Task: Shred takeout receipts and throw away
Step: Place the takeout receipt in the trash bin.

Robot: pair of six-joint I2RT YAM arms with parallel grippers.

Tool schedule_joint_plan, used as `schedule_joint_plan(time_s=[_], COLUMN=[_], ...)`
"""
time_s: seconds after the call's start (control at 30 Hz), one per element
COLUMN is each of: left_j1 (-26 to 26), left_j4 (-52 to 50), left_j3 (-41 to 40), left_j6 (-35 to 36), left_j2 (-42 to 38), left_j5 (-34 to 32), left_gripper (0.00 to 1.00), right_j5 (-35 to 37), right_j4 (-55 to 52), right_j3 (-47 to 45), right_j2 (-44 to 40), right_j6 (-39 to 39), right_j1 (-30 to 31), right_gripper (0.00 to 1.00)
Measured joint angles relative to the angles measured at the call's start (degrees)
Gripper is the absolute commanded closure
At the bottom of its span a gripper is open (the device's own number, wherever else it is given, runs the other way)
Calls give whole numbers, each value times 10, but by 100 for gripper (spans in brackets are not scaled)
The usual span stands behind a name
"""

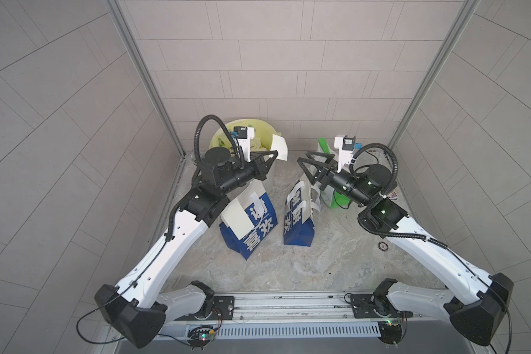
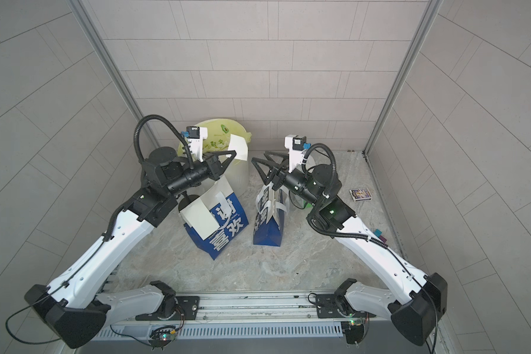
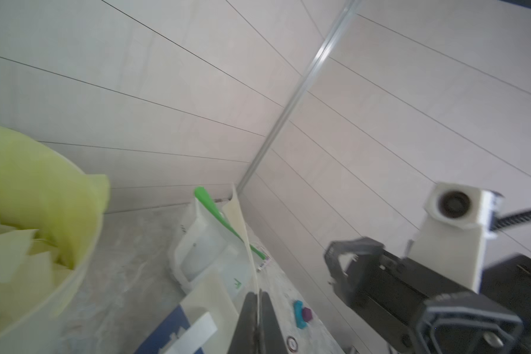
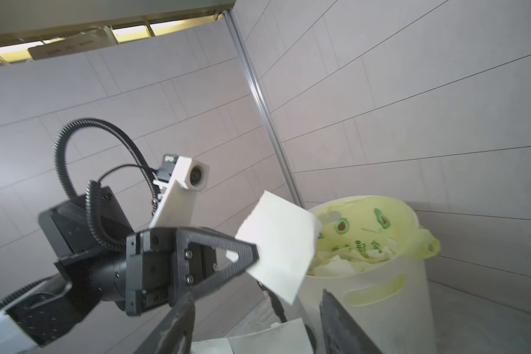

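My left gripper is shut on a white takeout receipt and holds it upright beside the rim of the white bin, which has a yellow-green liner. In the left wrist view the receipt rises edge-on from the closed jaws. White scraps lie in the bin. My right gripper stands open and empty a little to the right of the held receipt. Another white slip lies on the left blue bag.
A second blue bag stands mid-table, and a green-and-white bag sits largely hidden behind my right arm. A small card box, a blue-and-purple piece and a ring lie at the right. Tiled walls close three sides.
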Motion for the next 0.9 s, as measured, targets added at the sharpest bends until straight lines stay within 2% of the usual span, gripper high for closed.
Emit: schedule_joint_plan(time_s=[0.17, 0.4, 0.43, 0.53, 0.67, 0.77, 0.9], left_j1=[20, 30, 30, 32, 35, 35, 37], left_j4=[-107, -236, -252, -298, -342, -356, -366], left_j3=[147, 346, 367, 405, 408, 410, 429], left_j6=[44, 158, 172, 203, 213, 216, 217], left_j2=[99, 281, 303, 353, 379, 378, 366], left_j5=[-146, -281, -295, -331, -348, -346, -334], left_gripper=[100, 100, 96, 66, 46, 39, 35], right_j5=[40, 75, 79, 92, 106, 111, 111], right_j4=[-63, -115, -121, -132, -144, -150, -154], right_j3=[-15, -36, -38, -47, -56, -58, -58], right_j2=[-31, -74, -81, -104, -125, -128, -127], right_j6=[-50, -84, -87, -96, -102, -105, -106], right_j1=[0, 0, 0, 0, 0, 0, 0], right_gripper=[37, 38, 38, 38, 39, 39, 39])
